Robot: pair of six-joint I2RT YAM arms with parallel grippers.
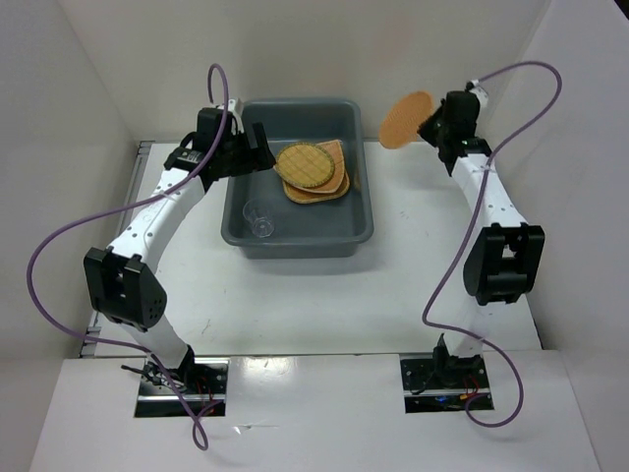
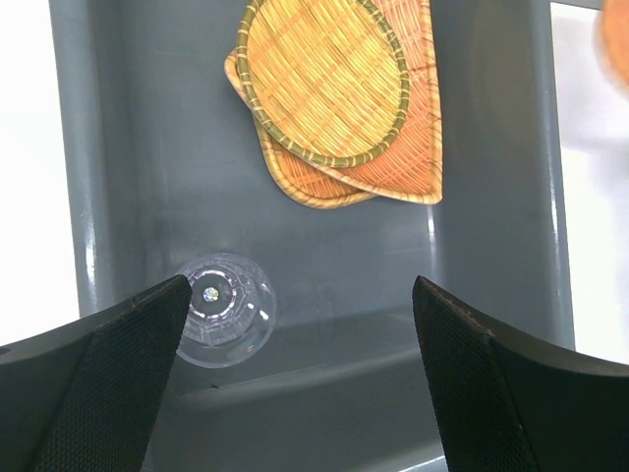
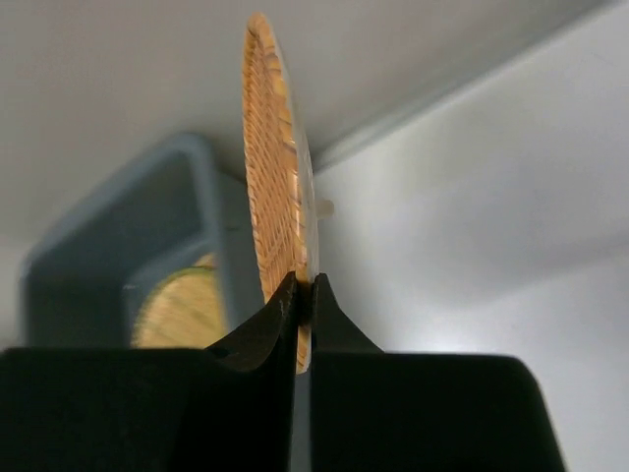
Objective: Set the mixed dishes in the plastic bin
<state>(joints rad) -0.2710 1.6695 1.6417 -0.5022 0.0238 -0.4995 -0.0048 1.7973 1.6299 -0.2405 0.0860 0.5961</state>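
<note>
Three plates [image 2: 334,108] and the cup [image 2: 224,310] lie in the bin [image 2: 501,197] beneath your spread left gripper [image 2: 300,287]; your right gripper [image 3: 303,287] pinches the last plate [image 3: 273,167] outside.

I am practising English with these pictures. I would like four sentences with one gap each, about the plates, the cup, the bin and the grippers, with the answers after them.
1. The right gripper is shut on a round plate, held ___ the plastic bin.
2. The bin holds a stack of ___ woven plates.
3. The left gripper, above the bin, is ___ and holds nothing.
4. The clear cup lies ___ the bin, apart from the stack.

Missing words: outside; three; open; inside.
</note>
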